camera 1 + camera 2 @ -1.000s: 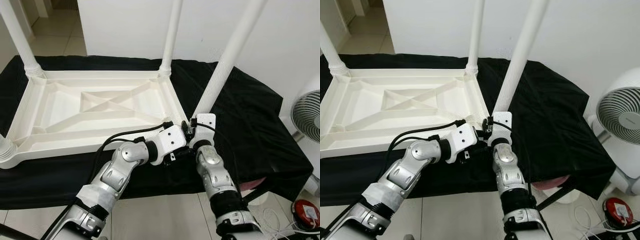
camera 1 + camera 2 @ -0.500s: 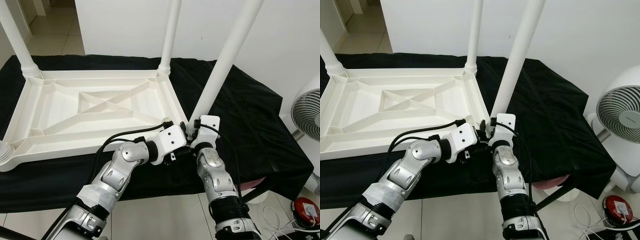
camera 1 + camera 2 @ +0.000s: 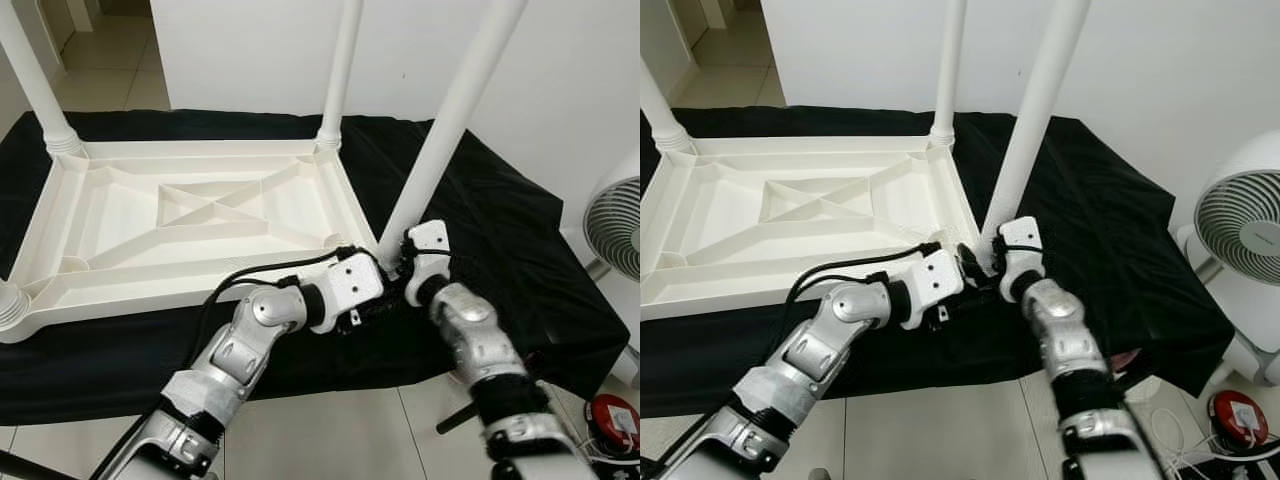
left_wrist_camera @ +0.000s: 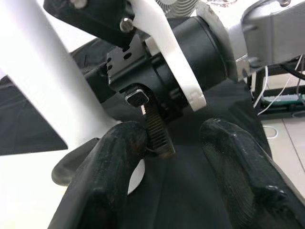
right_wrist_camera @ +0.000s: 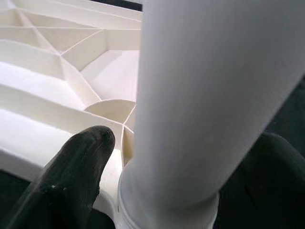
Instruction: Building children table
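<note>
Table: the white plastic children's table point(image 3: 190, 225) lies upside down on the black-draped counter point(image 3: 500, 220), 4 legs pointing up, ribbed underside showing.
Near leg: the leg point(image 3: 440, 140) at the table's near right corner stands tilted, its foot at the corner socket.
Right end effector: point(image 5: 167, 157) fingers straddle the leg just above its collar, 1 each side, open and not holding it.
Left end effector: point(image 4: 176, 157) just beside the right wrist at that corner, fingers parted, nothing between them.
Handling: I'd judge it light, stiff, hollow and slick; the long leg gives leverage, so take it low near the collar and brace the corner.
Surroundings: a white fan point(image 3: 1245, 235) stands beyond the counter's right edge.
</note>
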Tool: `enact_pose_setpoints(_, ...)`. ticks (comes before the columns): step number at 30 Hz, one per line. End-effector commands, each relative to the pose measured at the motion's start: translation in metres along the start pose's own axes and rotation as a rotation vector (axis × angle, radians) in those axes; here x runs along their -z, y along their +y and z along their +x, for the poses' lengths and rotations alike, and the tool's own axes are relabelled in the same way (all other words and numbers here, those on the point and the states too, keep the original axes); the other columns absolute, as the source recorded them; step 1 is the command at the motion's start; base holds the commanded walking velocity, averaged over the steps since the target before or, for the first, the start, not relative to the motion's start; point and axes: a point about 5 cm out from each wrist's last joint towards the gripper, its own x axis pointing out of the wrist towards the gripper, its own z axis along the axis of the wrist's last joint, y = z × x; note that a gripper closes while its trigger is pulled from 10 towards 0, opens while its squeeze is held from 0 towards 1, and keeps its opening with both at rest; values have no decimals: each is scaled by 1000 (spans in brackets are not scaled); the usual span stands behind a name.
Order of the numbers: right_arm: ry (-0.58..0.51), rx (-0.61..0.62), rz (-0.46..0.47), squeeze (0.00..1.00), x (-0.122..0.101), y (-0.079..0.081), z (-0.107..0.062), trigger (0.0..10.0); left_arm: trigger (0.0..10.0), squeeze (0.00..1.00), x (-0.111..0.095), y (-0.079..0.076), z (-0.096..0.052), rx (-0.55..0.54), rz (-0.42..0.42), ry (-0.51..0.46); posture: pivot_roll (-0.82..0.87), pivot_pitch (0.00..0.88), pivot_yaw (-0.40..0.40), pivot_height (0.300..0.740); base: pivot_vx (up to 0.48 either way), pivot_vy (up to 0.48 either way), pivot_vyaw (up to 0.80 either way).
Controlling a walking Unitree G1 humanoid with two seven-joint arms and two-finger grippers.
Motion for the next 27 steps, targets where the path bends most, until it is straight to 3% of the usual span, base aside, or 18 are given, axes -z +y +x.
enact_pose_setpoints(1, 18, -65, -6, 0, 6, 1, -1, 10000, 10000, 0, 4, 7, -3, -53, 0, 27, -75, 0, -62, 740, 0, 0, 0)
enact_pose_setpoints(9, 37, -150, -23, 0, 6, -2, 4, 10000, 10000, 0, 4, 7, -3, -52, 1, 27, -67, 0, -64, 740, 0, 0, 0)
enact_pose_setpoints(10, 48, -193, -24, 0, 7, -2, 6, 2039, 10000, 0, 4, 6, -4, -42, -5, 31, -62, 0, -65, 740, 0, 0, 0)
enact_pose_setpoints(11, 55, -215, -19, 0, 9, -2, 7, 0, 10000, 0, 5, 5, -6, -29, -11, 36, -62, 0, -65, 740, 0, 0, 0)
enact_pose_setpoints(17, 70, -267, -3, 0, 16, -3, 6, 0, 10000, 0, 9, 2, -12, -13, -14, 53, -54, 0, -68, 740, 0, 0, 0)
enact_pose_setpoints(27, 86, -242, 59, 0, 29, -2, -2, 0, 10000, 0, 15, 3, -21, -23, -17, 86, -49, 0, -72, 740, 0, 0, 0)
